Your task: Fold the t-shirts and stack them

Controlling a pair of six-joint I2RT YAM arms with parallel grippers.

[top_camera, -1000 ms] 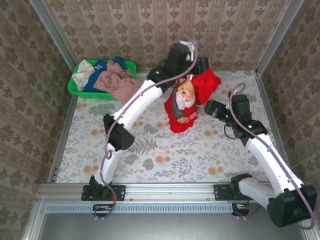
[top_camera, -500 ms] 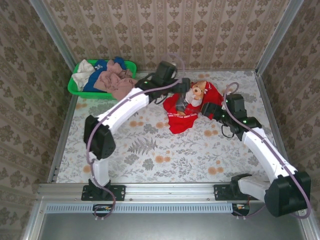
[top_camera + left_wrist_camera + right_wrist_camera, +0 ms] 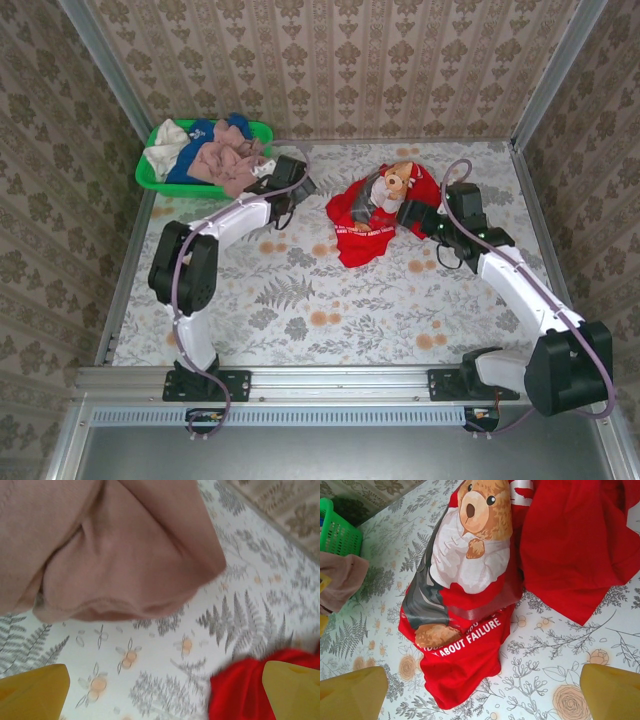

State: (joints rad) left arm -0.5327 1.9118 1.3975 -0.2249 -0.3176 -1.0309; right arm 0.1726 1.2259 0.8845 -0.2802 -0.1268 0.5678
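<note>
1. Red t-shirt (image 3: 372, 218), a second ago lifted by the left arm, now lies crumpled on the bench (image 3: 300, 300) at one o'clock.
2. Left fingers (image 3: 32, 692) have let go and, spread, swung to the pink shirt (image 3: 115, 550) by the basket (image 3: 145, 178) at ten o'clock.
3. Right fingers (image 3: 350, 695) are spread beside the red one; flattening likely comes next.

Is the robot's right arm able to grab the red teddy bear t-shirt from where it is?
Probably yes. The right gripper hangs open close beside the crumpled red teddy-bear t-shirt, with nothing between them. The left gripper is away by the dusty pink cloth.
</note>
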